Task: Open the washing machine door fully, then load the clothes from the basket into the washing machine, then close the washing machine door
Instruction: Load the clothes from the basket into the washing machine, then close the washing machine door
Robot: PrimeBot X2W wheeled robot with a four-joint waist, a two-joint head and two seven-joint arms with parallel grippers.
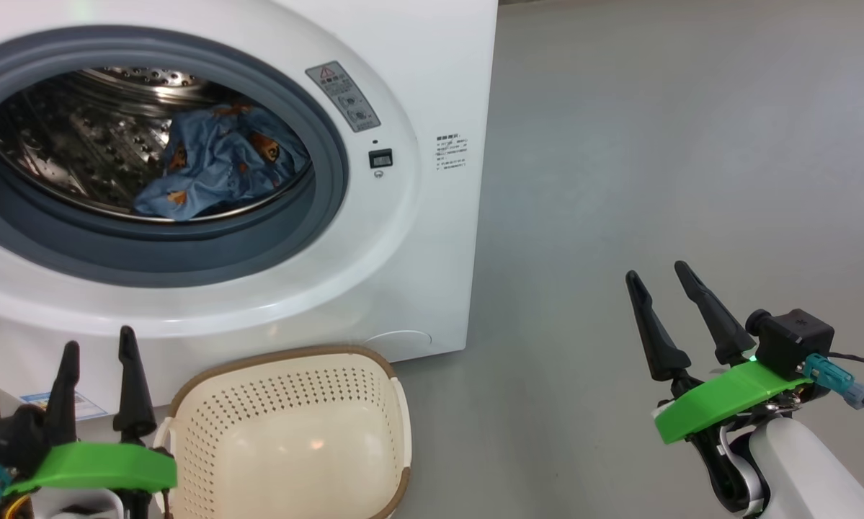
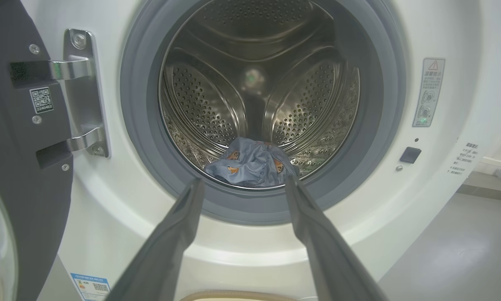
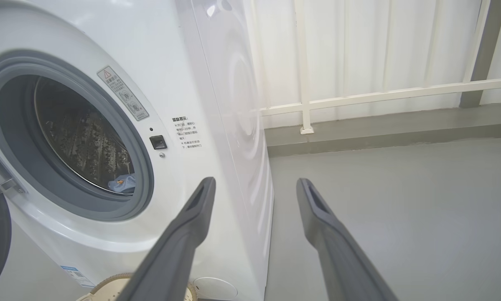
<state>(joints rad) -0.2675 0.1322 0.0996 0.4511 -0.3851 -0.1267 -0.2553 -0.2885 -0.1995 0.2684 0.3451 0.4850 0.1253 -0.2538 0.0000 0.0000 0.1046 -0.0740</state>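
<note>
With clothes [image 1: 215,166] in the drum [image 2: 217,108], my left gripper [image 1: 98,339] and right gripper [image 1: 656,270] gaped empty, and the open door [image 2: 20,200] hung at nine o'clock of the left, the nearer arm.

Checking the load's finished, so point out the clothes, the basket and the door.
clothes [image 1: 219,169], head view, middle of the crumpled blue bundle.
basket [image 1: 287,393], head view, perforated back wall.
door [image 2: 24,188], left wrist view, dark inner face.
</note>
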